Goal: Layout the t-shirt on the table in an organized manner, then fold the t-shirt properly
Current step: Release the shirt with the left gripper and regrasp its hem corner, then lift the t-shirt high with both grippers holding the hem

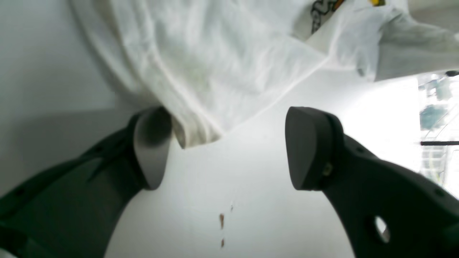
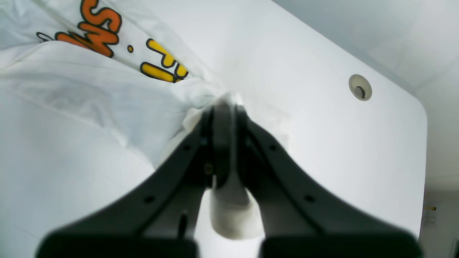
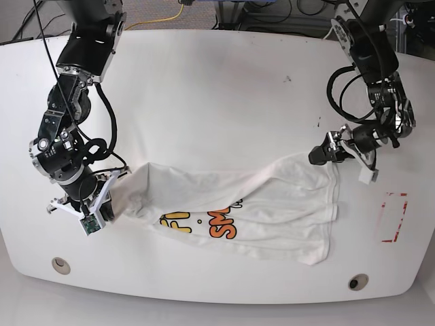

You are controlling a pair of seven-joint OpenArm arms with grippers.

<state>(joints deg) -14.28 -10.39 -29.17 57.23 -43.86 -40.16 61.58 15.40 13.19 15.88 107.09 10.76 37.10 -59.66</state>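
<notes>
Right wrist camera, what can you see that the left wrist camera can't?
Only the right wrist view shows a round grommet hole and the right gripper shut on cloth. Only the left wrist view shows the left gripper open beside a shirt corner, and small brown specks. Both show the t-shirt on the white table.

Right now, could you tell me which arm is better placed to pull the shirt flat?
Right, probably: the right gripper is already shut on the white printed cloth t-shirt; the left gripper hangs open beside its edge.
</notes>
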